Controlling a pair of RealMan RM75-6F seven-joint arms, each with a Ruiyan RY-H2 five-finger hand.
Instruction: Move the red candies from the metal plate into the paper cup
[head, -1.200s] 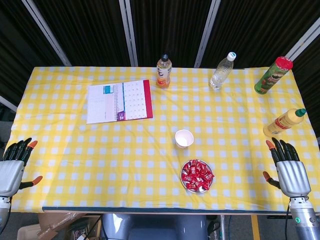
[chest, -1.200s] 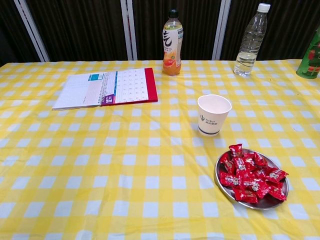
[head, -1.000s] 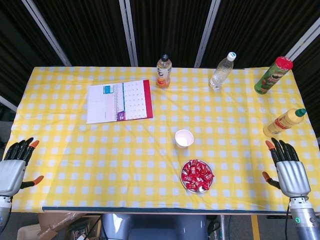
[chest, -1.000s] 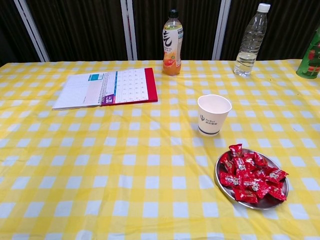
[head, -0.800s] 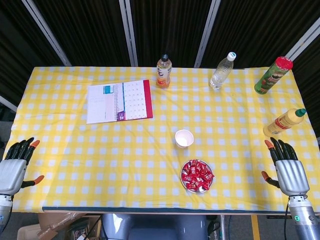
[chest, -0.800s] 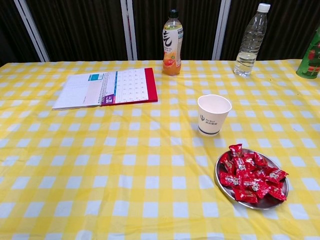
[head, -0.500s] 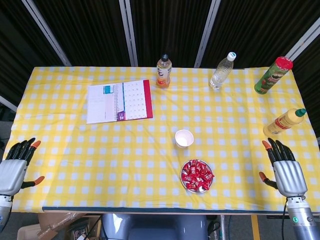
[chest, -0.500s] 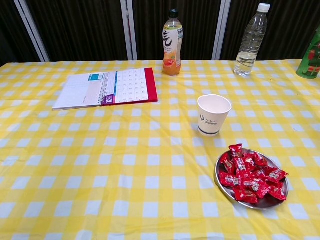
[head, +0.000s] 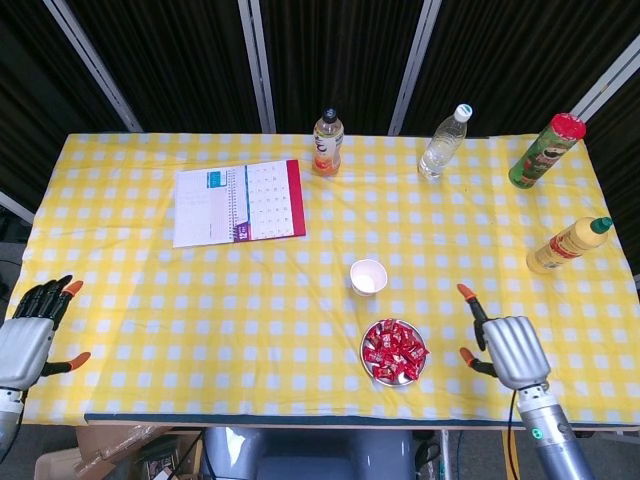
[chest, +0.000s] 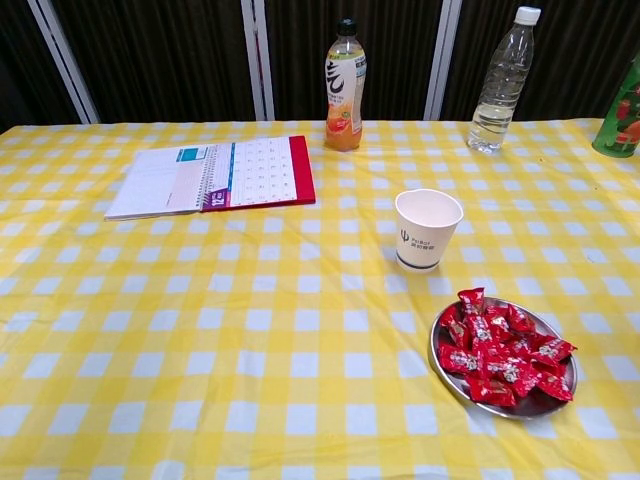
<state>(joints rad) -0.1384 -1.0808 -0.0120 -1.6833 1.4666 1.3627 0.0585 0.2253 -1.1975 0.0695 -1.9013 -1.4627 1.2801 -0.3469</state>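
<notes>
Head view: right hand (head: 510, 350) over worktop (head: 150, 300) just right of metal plate (head: 393, 376), fingers (head: 469, 300) spread, holding nothing; placement reads as approach for first pick. Left hand (head: 25, 345) at left edge, well apart from task things, fingers apart, empty; likely parked. Red candies (head: 394, 350) all heaped on plate; paper cup (head: 368, 277) upright just behind plate, short transfer.

Chest view: neither hand visible. Shows cup (chest: 428, 229) empty inside, logo on wall, candies (chest: 497, 347) individually wrapped; detail lost from above.
</notes>
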